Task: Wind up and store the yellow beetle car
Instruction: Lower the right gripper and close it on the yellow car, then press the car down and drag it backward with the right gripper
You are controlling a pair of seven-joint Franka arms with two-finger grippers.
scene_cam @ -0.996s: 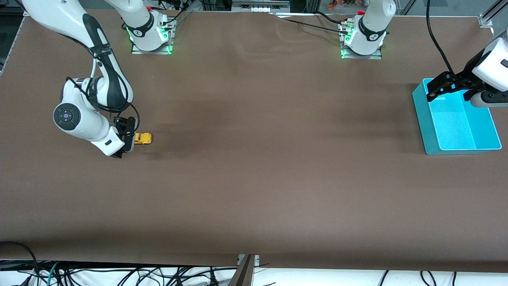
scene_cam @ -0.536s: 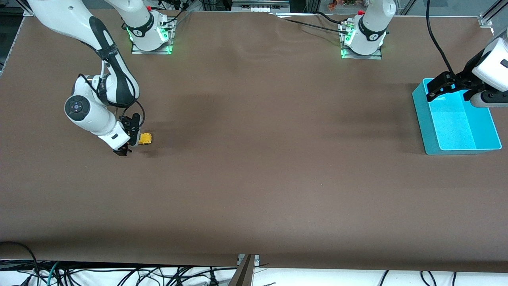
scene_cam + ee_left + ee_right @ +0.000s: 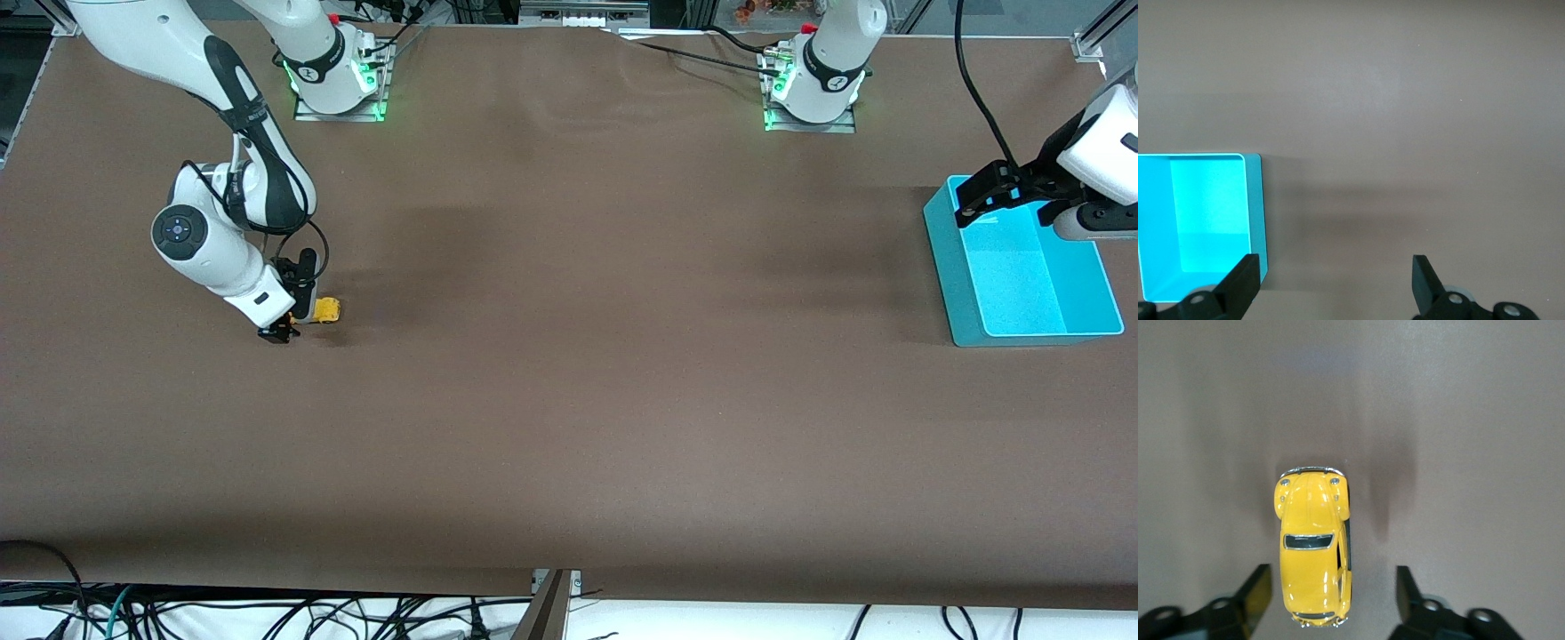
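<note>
The yellow beetle car (image 3: 327, 309) (image 3: 1313, 547) is seen on its wheels on the brown table (image 3: 569, 356), toward the right arm's end. It is straddled by the right gripper (image 3: 292, 311) (image 3: 1333, 597), whose jaws are spread wide; the car is found between the fingers (image 3: 1251, 595), close against one and apart from the other, and is not clamped. Nothing is placed around the car but bare tabletop. The teal bin (image 3: 960, 267) (image 3: 1255, 220) is set well apart from it, at the left arm's end. The left gripper (image 3: 1005, 187) (image 3: 1335, 283) is held over the bin's rim with its jaws apart and nothing between them.
</note>
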